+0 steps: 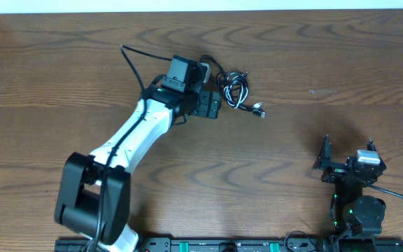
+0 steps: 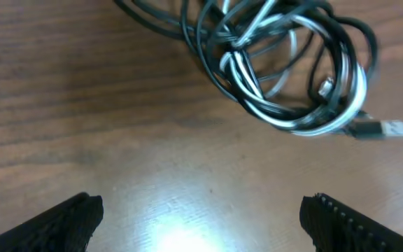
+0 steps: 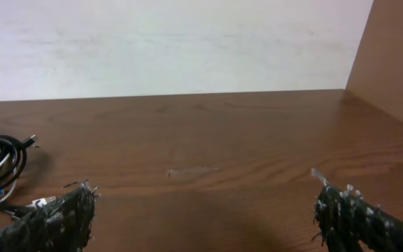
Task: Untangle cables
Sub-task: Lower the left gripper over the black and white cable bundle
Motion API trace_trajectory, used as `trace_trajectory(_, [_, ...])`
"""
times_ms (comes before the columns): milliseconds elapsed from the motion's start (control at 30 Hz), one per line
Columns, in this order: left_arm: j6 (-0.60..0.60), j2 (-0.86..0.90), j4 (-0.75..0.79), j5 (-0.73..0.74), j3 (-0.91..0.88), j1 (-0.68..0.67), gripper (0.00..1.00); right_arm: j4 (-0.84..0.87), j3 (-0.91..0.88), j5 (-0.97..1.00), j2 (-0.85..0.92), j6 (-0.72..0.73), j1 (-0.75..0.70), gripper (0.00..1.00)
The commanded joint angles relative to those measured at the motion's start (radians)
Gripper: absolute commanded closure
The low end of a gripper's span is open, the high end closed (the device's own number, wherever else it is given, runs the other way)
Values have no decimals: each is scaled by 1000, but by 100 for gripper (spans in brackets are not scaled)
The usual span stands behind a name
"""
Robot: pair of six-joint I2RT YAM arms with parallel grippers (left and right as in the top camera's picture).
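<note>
Left end effector (image 2: 200,213) is sitting wide open just beside the cables (image 2: 238,56), which are lying tangled on the surface (image 2: 82,105), so closing on black and white together is risking cinching them tighter.

Tangled black and white cables (image 2: 238,59) lie beyond the wide-spread left claw (image 2: 201,207).

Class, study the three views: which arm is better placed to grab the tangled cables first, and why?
Left. The left gripper is open right beside the cables, which lie ahead in its wrist view. The right gripper, also open, sits far off; the cables show only at its view's left edge.
</note>
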Motion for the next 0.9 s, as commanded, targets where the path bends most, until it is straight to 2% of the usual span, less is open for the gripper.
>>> trace_trajectory(0, [-16,68,48,-68,4,-23,5,-4,-1,4,-6,-15,8,1])
trace_trajectory(133, [-15,118,77,-68,5,-20,5,-4,-1,4,-6,-15,8,1])
trace_trajectory(600, [-17,118,200,-66,5,-22,5,-4,-1,4,-6,-15,8,1])
trace_trajectory(867, [-80,119,303,-74,5,-37,5,-4,-1,4,-6,-15,8,1])
